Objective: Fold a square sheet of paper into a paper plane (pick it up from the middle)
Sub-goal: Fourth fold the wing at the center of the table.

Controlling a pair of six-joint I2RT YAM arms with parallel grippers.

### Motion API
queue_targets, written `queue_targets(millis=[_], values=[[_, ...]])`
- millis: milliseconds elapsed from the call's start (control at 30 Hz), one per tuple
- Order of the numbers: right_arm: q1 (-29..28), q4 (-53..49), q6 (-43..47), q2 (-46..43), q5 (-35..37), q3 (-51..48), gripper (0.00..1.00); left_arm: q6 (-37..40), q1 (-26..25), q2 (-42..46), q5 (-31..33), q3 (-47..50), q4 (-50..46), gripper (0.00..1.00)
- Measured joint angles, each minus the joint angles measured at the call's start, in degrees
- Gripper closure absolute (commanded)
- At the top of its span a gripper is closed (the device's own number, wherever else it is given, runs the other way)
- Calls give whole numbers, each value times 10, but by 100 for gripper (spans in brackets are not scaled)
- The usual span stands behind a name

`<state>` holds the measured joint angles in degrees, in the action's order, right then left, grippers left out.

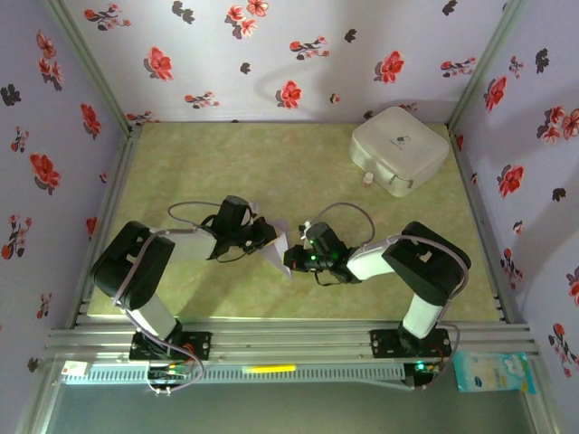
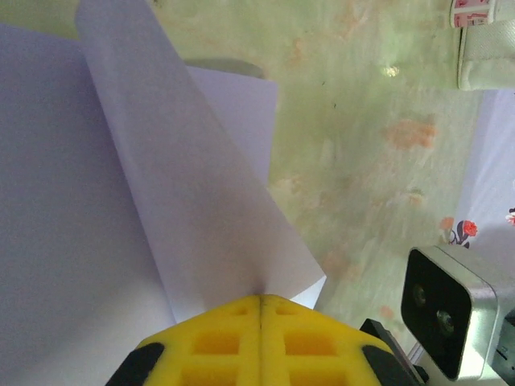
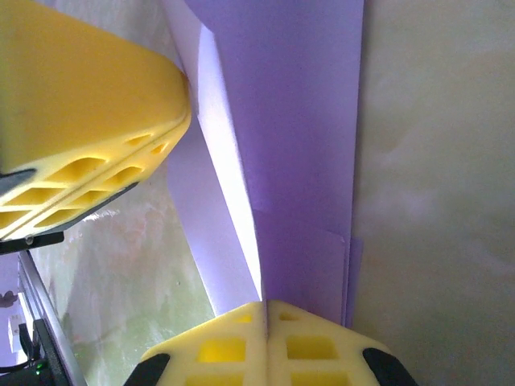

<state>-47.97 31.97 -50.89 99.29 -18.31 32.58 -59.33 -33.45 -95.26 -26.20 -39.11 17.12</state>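
Note:
The pale lavender square sheet of paper [image 1: 279,249], folded lengthwise into narrow layers like the body of a paper plane, hangs between the two arms just above the green table near its front middle. My left gripper [image 1: 268,233] is shut on it from the left. In the left wrist view the yellow pads [image 2: 209,342] meet at one corner and a flap of paper [image 2: 185,185] curls up. My right gripper [image 1: 293,259] is shut on the opposite end, its pads [image 3: 314,346] closed on the stacked layers of the paper [image 3: 306,161]. The left gripper's fingers [image 3: 96,104] show at upper left.
A white rounded box [image 1: 401,149] [image 2: 487,48] sits at the back right, with a small bottle [image 1: 368,179] at its near corner. Floral walls enclose three sides. An aluminium rail [image 1: 289,339] runs along the near edge. The right arm's wrist camera [image 2: 451,322] is close to the left gripper.

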Motion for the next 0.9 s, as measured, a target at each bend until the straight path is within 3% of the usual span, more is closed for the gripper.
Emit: queue_targets(millis=[900], values=[[13,2,-21,8,-30,4,95,0,0,-44,0,-14,22,99]])
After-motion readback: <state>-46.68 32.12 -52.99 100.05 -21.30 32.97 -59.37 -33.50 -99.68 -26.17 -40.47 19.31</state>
